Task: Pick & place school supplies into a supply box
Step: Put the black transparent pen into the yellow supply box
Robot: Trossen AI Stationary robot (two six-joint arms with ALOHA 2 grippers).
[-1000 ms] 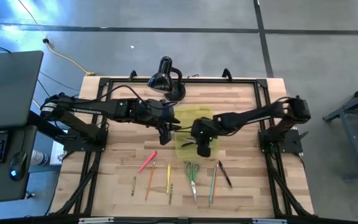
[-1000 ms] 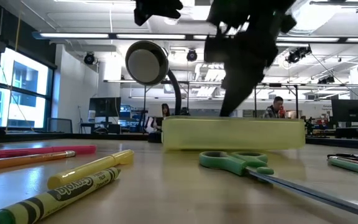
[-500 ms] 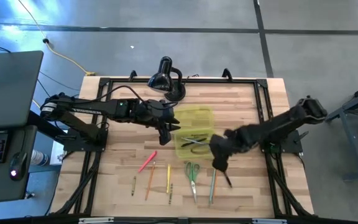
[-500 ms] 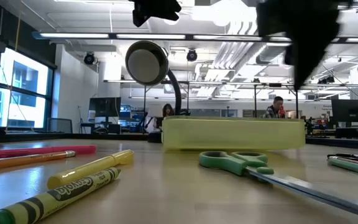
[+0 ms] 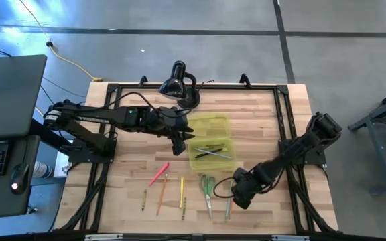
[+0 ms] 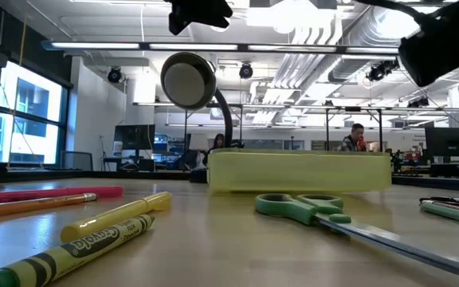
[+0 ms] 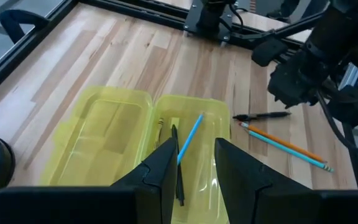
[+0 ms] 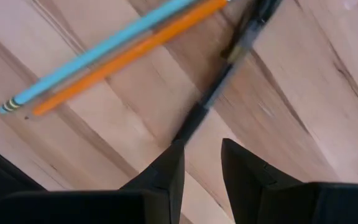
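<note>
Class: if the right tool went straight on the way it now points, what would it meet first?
Most likely the black pen lying on the table: it runs straight ahead of the open right tool. The blue and orange pencils lie off to one side.

My two arms are dark, near-black, built from slim boxy links with bulkier rounded joint housings. The left arm [image 5: 112, 117] carries pale lettering along its long link and thin black cables looping near its wrist. The right arm [image 5: 293, 157] has a chunky rounded elbow housing. Each ends in two matte black, flat wedge-shaped fingers [image 7: 166, 165], [image 8: 173, 168] with angled faces. Both mount on black frame rails [image 5: 200, 86] edging the light wooden table.
</note>
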